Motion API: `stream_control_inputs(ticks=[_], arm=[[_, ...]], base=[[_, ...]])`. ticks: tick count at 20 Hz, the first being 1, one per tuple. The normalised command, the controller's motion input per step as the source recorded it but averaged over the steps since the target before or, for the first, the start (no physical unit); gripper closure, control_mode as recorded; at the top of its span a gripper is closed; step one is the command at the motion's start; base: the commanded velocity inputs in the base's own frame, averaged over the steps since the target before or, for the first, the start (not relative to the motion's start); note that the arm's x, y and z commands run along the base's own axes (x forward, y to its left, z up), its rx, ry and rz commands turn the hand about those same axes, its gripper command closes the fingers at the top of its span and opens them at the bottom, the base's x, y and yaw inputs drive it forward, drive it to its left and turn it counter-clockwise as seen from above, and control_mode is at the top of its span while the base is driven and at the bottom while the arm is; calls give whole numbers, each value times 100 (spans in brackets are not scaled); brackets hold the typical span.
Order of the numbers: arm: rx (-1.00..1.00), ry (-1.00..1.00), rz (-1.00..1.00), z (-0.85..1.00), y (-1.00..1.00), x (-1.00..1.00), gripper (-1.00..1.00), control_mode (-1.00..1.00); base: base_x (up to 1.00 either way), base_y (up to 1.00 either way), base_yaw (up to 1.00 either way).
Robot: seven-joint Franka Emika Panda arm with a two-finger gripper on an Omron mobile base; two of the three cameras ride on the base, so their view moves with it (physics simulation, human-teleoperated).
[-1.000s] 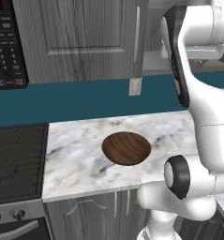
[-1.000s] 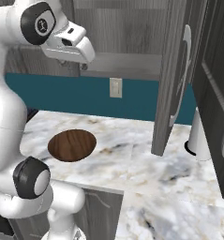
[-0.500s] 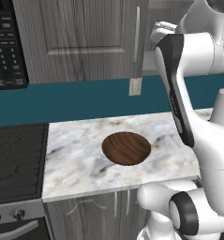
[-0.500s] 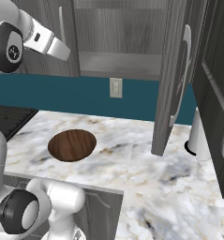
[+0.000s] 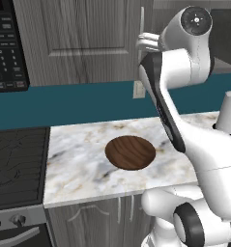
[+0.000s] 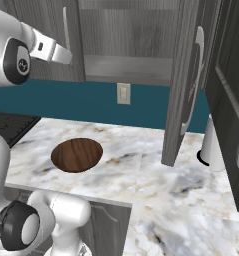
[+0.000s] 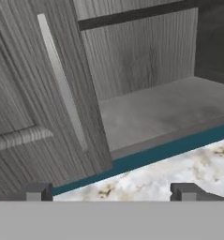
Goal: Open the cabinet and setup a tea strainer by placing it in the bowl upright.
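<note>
Jaws: spread wide and empty; both tips show at the bottom of the hand view with nothing between them. Gripper (image 7: 108, 191).

Cabinet (image 6: 126, 35): right door (image 6: 183, 85) swung out, edge-on in the right base view; left door (image 7: 33, 93) shut, its bar handle (image 7: 62, 84) running lengthwise up the panel.

Bowl (image 5: 130, 152): on the table (image 5: 78, 164), left of the arm's base, resting flat, nothing in it.

Strainer: cannot be made out in any view. The visible stretch of the lower shelf (image 7: 165, 110) is bare.

Key relation: the open cabinet bay lies straight ahead of the jaws and above them; the shelf edge crosses the hand view from lower left to upper right. The bowl lies below and behind the jaws, well apart from them.

Long axis: cannot tell, since the strainer is unseen.

Arm pose: raised high, forearm sloping up toward the cabinet in the left base view; the hand points forward, slightly down, at the shelf front and the table's back edge.

Step in hand (judgement): door opening looks unfinished; the search for the strainer inside the bay comes next.

Next move (judgement): likely needs the hand brought to the left door's handle to open it.

Risk (judgement): the swung-out right door stands near the reach path.
</note>
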Motion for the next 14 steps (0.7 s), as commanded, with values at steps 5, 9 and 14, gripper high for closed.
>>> stream_control_inputs(ticks=[5,9,14], arm=[[-1,15,25,0,7,27,-100,-100],[-1,7,5,-3,0,3,-100,-100],[-5,0,-6,-5,11,23,-100,-100]], base=[[0,0,0],[0,0,0],[0,0,0]])
